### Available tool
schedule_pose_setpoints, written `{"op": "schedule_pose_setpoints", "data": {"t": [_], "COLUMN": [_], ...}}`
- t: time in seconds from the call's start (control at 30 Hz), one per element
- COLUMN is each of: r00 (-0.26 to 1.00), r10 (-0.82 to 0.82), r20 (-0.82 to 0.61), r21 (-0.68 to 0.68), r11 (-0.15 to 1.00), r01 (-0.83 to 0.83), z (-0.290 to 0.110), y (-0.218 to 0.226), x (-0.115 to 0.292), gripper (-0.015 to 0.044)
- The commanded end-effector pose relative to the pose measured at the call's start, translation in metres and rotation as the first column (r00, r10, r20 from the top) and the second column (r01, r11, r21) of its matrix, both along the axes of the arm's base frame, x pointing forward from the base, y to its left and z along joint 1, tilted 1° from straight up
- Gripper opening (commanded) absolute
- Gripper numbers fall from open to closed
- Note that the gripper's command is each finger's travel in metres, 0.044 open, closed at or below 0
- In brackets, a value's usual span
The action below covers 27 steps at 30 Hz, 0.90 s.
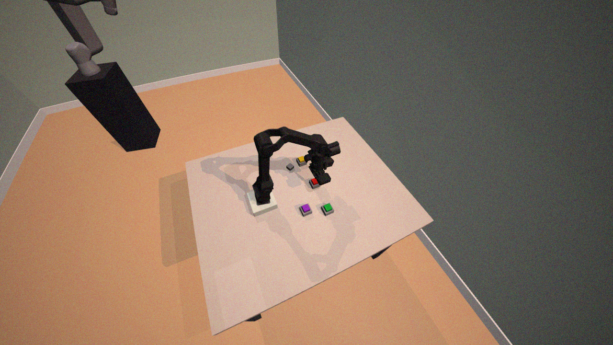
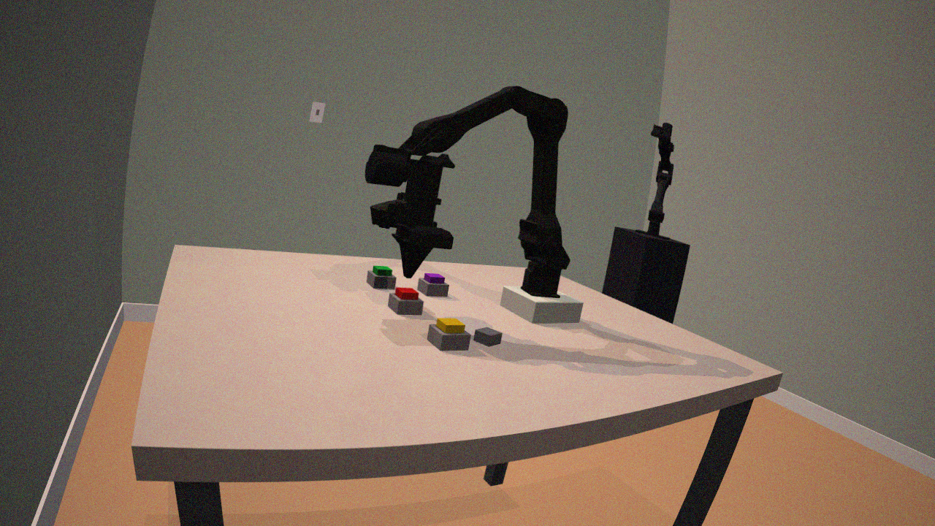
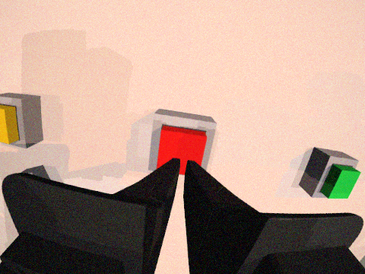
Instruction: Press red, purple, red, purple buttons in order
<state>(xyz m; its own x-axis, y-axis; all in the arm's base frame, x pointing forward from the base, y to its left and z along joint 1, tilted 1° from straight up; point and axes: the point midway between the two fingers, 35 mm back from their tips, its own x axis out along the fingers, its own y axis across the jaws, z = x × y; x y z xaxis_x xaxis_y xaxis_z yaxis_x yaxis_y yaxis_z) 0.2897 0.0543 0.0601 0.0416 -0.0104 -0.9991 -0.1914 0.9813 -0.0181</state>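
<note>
The red button (image 1: 314, 181) (image 2: 406, 294) (image 3: 182, 146) sits on its grey base in the middle of the button group. My gripper (image 1: 320, 179) (image 2: 410, 273) (image 3: 182, 167) is shut and empty, pointing straight down a short way above the red button, with its tips not touching it. The purple button (image 1: 305, 208) (image 2: 433, 277) stands nearer the arm's base; it is not in the wrist view.
A green button (image 1: 327, 208) (image 2: 382, 270) (image 3: 340, 181) stands beside the purple one. A yellow button (image 1: 301, 159) (image 2: 450, 325) (image 3: 8, 124) and a small grey block (image 1: 289, 166) (image 2: 487, 336) lie on the other side. The arm's white base plate (image 1: 262, 209) (image 2: 542, 305) is on the table (image 1: 274, 266).
</note>
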Motion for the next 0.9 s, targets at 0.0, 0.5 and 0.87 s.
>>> {"op": "schedule_pose_setpoints", "data": {"t": [0.0, 0.5, 0.87], "r00": [1.000, 1.000, 1.000], "r10": [0.004, 0.004, 0.004], "r20": [-0.012, -0.013, -0.013], "r21": [0.002, 0.002, 0.002], "r11": [1.000, 1.000, 1.000], "r01": [-0.004, -0.004, -0.004], "z": [-0.010, -0.030, -0.030], "y": [0.000, 0.000, 0.000], "x": [-0.002, -0.002, -0.002], "gripper": [0.0020, 0.0020, 0.0020]}}
